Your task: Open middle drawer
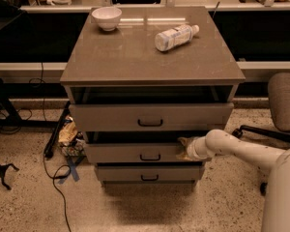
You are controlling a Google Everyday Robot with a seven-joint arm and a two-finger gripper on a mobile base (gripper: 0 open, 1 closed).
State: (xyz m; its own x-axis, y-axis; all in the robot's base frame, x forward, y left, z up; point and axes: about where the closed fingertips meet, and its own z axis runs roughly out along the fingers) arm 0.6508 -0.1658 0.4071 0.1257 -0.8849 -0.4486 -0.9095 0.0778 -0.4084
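Note:
The grey-beige cabinet [150, 57] has three drawer fronts with small dark bar handles. The middle drawer [125, 153] stands pulled out a little, with a dark gap above its front; its handle [150, 157] is free. The top drawer [111, 116] is also pulled out some way. The bottom drawer [121, 174] is the narrowest. My gripper [184, 148] is at the right end of the middle drawer's top edge, at the end of my white arm [241, 151] that comes in from the right.
A white bowl [106, 17] and a plastic bottle [176, 36] lying on its side are on the cabinet top. An office chair [282, 105] stands at the right. Cables [55, 178], a bag of clutter [67, 134] and stand legs lie on the floor at the left.

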